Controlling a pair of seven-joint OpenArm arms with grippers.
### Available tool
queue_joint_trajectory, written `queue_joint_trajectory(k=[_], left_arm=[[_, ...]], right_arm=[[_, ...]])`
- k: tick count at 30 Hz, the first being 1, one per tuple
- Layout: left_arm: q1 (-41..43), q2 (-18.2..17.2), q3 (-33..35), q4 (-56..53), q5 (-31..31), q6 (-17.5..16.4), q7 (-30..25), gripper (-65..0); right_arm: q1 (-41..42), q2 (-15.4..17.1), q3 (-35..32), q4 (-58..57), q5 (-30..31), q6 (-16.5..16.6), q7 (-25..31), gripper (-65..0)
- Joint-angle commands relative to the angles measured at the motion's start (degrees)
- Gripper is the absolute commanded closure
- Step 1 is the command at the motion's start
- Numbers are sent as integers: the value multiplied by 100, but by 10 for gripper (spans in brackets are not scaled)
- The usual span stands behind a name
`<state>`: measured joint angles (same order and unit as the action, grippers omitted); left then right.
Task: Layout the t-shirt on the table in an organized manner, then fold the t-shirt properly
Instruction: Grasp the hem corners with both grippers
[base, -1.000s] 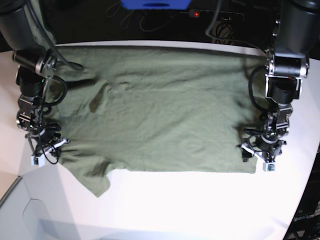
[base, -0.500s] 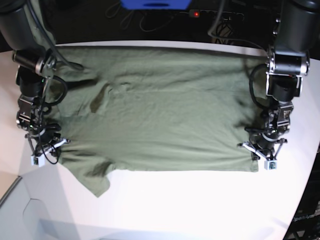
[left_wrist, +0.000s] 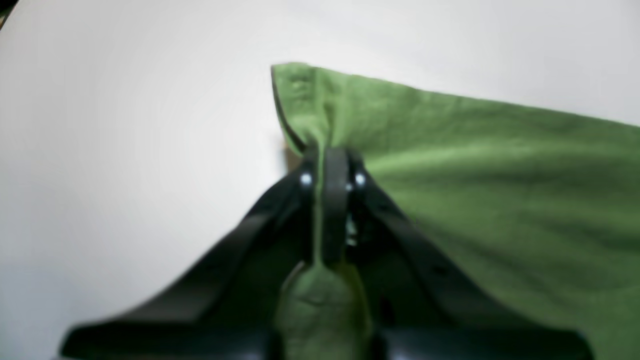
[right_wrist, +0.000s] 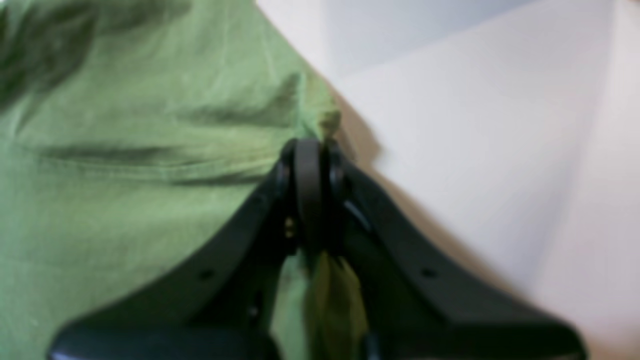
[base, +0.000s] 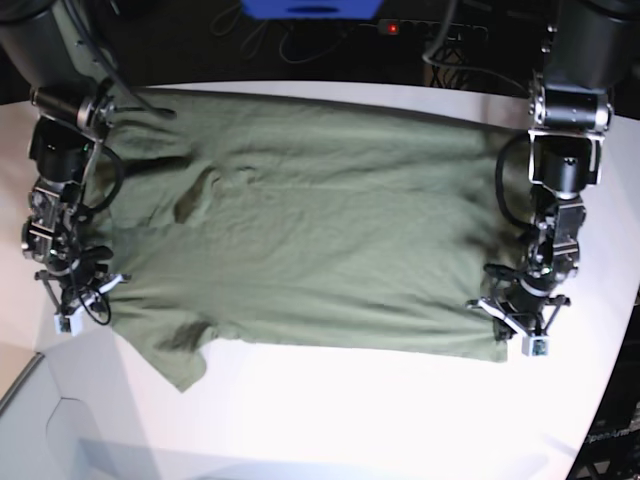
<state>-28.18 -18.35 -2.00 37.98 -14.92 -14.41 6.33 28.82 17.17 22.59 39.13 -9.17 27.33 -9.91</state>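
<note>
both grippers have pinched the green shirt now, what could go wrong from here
The left gripper is shut on only a thin pinch near the hem corner of the olive-green cotton t-shirt, so the fabric may slip out when lifted. The right gripper also bites right at the cloth's edge, by the sleeve side. Wrinkles near the collar could get folded in. If the arms pull unevenly, the shirt may skew on the matte white table.
</note>
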Motion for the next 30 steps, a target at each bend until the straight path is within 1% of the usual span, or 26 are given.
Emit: queue_joint_trajectory(k=[1, 3, 5, 10, 14, 18, 22, 27, 30], left_arm=[[-52, -95, -262, 251, -25, 13, -75, -2], [124, -86, -622, 576, 10, 4, 84, -2], [256, -86, -763, 875, 10, -5, 260, -2], [599, -104, -807, 1587, -16, 4, 497, -2], [924, -104, -815, 2158, -16, 22, 620, -2], [1223, -95, -815, 2580, -16, 22, 620, -2], [1381, -86, -815, 2739, -16, 30, 620, -2], [1627, -86, -815, 2967, -25, 30, 611, -2], [1829, -51, -824, 3222, -25, 30, 611, -2]], right_arm=[[120, 90, 14, 179, 60, -21, 152, 0], [76, 90, 14, 258, 60, -21, 152, 0], [68, 90, 22, 267, 60, -21, 143, 0], [-82, 90, 31, 302, 60, -21, 160, 0], [-390, 99, 66, 724, 130, -21, 143, 0], [-785, 116, 93, 1374, 772, -12, 116, 0], [-1049, 116, 102, 1867, 948, -12, 116, 0], [-1418, 142, 102, 2421, 1581, -12, 116, 0], [-1726, 134, 102, 2966, 1862, -12, 116, 0]])
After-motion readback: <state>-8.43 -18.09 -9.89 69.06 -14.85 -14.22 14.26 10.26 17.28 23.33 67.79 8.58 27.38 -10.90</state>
